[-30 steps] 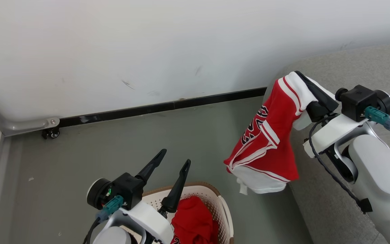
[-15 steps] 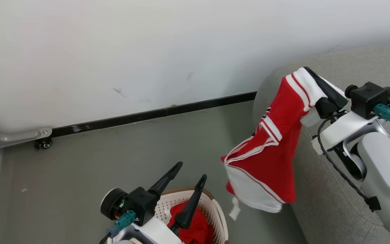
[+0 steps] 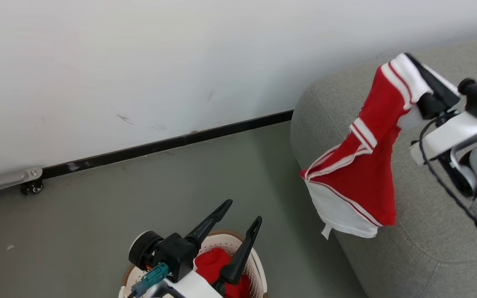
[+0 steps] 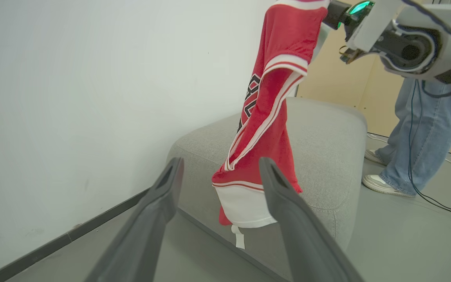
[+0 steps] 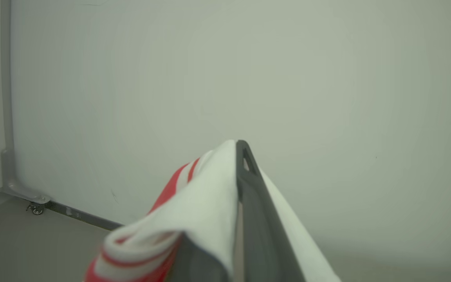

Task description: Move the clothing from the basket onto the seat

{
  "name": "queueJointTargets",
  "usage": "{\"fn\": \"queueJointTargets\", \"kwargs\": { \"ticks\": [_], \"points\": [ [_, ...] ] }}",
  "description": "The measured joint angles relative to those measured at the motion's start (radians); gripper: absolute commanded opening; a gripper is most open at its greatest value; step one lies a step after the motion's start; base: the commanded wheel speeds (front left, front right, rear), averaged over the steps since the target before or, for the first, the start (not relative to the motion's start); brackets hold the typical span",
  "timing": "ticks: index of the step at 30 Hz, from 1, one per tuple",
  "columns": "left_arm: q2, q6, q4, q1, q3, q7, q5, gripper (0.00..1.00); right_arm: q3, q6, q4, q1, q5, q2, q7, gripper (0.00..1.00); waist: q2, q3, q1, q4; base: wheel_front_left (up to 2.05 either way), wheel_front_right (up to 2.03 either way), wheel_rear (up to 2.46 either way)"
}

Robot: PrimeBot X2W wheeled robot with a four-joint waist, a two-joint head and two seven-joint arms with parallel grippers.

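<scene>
While the right hand stays clamped shut on the white, red-striped band of a red and white garment, the head view has swung since a second ago. The wall's dark skirting strip now sits further left, more of the grey seat shows, and about as much of the basket as before. That is the camera turning, not the things shifting.

Against the seat, though, the garment does stand differently. A second ago it hung beside the seat's edge with most of its cloth before the grey floor. Now it hangs in front of the seat's rounded corner, with only its lower left corner and a small white tag over the floor. It dangles free from the hand, red above and a white panel at the bottom. Whether the cloth brushes the upholstery I cannot tell.

From the left wrist, the garment hangs full length before the seat's end, its black lettering partly folded in, and a person's legs in blue jeans stand past the seat.

As before, the left hand has its fingers spread wide and empty. It hovers over the basket, where another red piece lies inside.
</scene>
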Motion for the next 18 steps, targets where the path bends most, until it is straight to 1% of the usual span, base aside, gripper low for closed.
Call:
{"fn": "queueJointTargets", "kwargs": {
  "ticks": [4,11,18],
  "points": [
    [0.006,0.0,-0.014,0.0,0.001,0.0,-0.004,1.0,-0.023,0.0,-0.02,-0.084,0.005,-0.037,0.036,0.0,0.0,0.006,0.0,-0.019,0.0,0.0,0.0],
    [0.015,0.0,-0.046,0.0,0.006,0.0,-0.006,1.0,-0.078,0.0,-0.026,-0.221,0.056,-0.091,0.116,0.0,0.0,0.032,0.0,-0.046,0.0,0.0,0.0],
    [0.025,0.0,-0.085,0.0,0.013,0.012,-0.005,1.0,-0.176,0.0,-0.004,-0.359,0.097,-0.152,0.178,0.0,0.0,0.072,0.0,-0.062,0.0,0.0,0.0]
  ]
}}
